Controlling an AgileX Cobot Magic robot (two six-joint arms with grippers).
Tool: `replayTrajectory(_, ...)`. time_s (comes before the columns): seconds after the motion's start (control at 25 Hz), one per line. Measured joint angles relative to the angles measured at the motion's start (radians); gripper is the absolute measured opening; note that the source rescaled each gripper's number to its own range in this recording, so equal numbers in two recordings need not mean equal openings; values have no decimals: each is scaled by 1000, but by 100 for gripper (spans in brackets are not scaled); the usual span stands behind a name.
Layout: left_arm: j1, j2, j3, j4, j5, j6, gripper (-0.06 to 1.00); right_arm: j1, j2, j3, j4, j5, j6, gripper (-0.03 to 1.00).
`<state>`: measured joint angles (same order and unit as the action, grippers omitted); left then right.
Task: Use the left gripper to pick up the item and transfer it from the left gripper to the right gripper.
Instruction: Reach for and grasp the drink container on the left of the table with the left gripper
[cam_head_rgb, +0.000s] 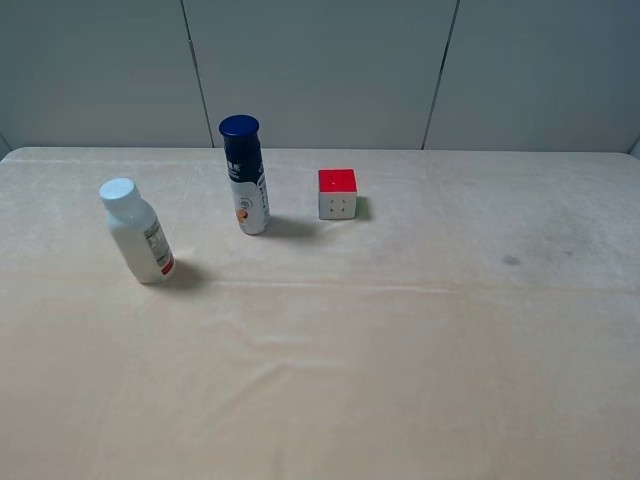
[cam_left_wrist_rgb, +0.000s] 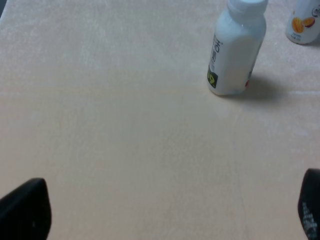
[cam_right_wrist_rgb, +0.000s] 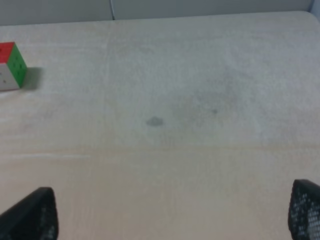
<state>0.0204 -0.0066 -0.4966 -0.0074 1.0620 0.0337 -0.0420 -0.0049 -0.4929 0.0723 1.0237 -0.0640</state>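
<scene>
**A:** Where is the pill bottle?

**B:** The pill bottle (cam_head_rgb: 138, 232) is at the left of the exterior high view, a little above mid-height. It stands on its base on the table (cam_head_rgb: 400, 350) with its white cap up. The label faces right and there is a red band near the bottom. Nothing touches it.

**A:** Does the left wrist camera see it?

**B:** Yes, the bottle (cam_left_wrist_rgb: 235, 50) stands ahead of the left gripper (cam_left_wrist_rgb: 167, 212) and off to one side, well apart from it. The two black fingers (cam_left_wrist_rgb: 25, 210) are spread wide, with only bare cloth between them.

**A:** And the right gripper?

**B:** The right gripper (cam_right_wrist_rgb: 167, 212) is also spread wide and grips nothing, with the tabletop showing between its tips. Neither arm shows in the high view.

**A:** What is around the bottle?

**B:** To its right and slightly higher in the high view is a blue-capped can (cam_head_rgb: 245, 175). It stands upright, near the bottle but apart from it. The left wrist view catches just the can's base (cam_left_wrist_rgb: 302, 22) beyond the bottle. Further right sits a puzzle cube (cam_head_rgb: 337, 193) with its red face up, just beside the can's shadow. The right wrist view shows the cube (cam_right_wrist_rgb: 11, 66) with a green side.

**A:** Anything else?

**B:** There is a small dark stain (cam_head_rgb: 511, 260) on the cloth at the right of the high view, also visible from the right wrist (cam_right_wrist_rgb: 155, 121). A grey panelled wall (cam_head_rgb: 320, 60) runs across the top.
</scene>
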Motion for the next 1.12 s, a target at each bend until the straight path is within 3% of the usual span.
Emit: replayTrajectory(1.12, 0, 0, 0, -1, 0, 0, 98, 0, 0, 0, 1, 1, 0, 100)
